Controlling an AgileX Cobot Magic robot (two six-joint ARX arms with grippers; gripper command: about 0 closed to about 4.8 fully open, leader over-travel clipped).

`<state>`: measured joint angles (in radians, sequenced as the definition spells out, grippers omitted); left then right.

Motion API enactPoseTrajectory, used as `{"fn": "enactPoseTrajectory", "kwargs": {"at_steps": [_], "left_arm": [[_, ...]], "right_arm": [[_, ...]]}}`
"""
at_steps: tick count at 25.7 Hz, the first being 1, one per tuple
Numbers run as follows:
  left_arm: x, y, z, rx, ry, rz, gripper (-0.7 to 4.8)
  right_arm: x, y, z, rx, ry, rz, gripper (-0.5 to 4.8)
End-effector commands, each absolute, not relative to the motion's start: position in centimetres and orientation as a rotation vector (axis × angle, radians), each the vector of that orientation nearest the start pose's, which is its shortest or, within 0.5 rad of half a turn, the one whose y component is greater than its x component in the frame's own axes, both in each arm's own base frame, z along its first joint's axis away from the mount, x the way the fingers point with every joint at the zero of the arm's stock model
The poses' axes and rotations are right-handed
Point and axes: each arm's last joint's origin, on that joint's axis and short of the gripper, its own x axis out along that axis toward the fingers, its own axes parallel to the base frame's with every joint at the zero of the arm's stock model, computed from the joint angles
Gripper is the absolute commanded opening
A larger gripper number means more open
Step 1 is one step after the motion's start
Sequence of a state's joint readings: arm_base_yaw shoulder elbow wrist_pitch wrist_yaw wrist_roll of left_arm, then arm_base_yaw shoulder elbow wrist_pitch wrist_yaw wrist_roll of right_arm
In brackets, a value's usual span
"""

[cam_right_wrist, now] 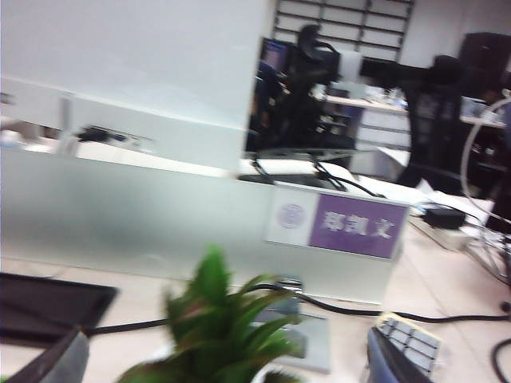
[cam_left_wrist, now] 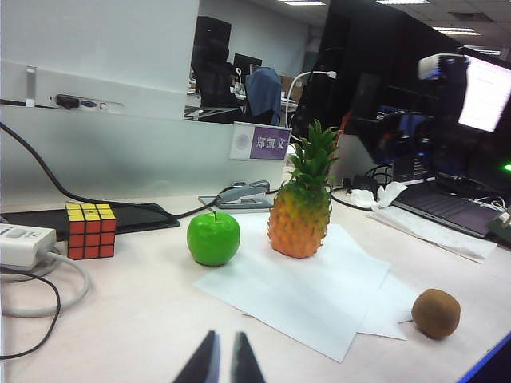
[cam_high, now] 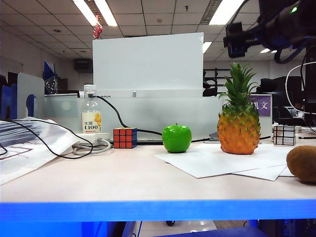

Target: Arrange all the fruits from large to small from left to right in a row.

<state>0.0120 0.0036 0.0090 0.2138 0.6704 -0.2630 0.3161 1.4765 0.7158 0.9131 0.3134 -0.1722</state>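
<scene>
Pineapple [cam_high: 239,129] stands upright on white paper [cam_high: 207,160], crown up, between apple [cam_high: 177,138] and kiwi [cam_high: 302,163]. The exterior and right wrist views show the right gripper [cam_right_wrist: 227,359], fingers spread wide around the crown [cam_right_wrist: 219,331]. Only the left wrist view shows the left gripper [cam_left_wrist: 223,363], fingertips nearly together, grasping nothing, near the table edge.

Bright, even light from ceiling panels [cam_high: 94,11]; exterior and left wrist views sharp, right wrist view motion-blurred.
</scene>
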Motion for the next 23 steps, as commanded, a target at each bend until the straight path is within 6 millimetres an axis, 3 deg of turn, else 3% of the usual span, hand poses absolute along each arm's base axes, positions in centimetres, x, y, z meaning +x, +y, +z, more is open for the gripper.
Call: {"fn": "enactPoseTrajectory", "kwargs": {"at_steps": [1,4,9,22,23], "left_arm": [[8.9,-1.7,18.7,-0.170,-0.139,-0.683,0.36],[8.8,-1.7,18.9,-0.166,-0.153,-0.684,0.36],[8.8,-1.7,18.9,-0.169,-0.148,-0.689,0.35],[8.7,-1.8,18.8,-0.163,-0.143,-0.728,0.25],[8.7,-1.8,18.9,-0.163,-0.144,-0.728,0.25]], "right_arm": [[32.1,8.7,26.3,-0.138,-0.136,-0.030,4.79],[34.6,9.4,26.5,-0.160,-0.101,-0.028,4.79],[36.4,9.8,25.9,-0.169,-0.083,-0.061,4.79],[38.0,9.1,24.0,-0.240,-0.038,-0.123,4.79],[38.0,9.0,24.0,-0.241,-0.038,-0.125,3.79]]}}
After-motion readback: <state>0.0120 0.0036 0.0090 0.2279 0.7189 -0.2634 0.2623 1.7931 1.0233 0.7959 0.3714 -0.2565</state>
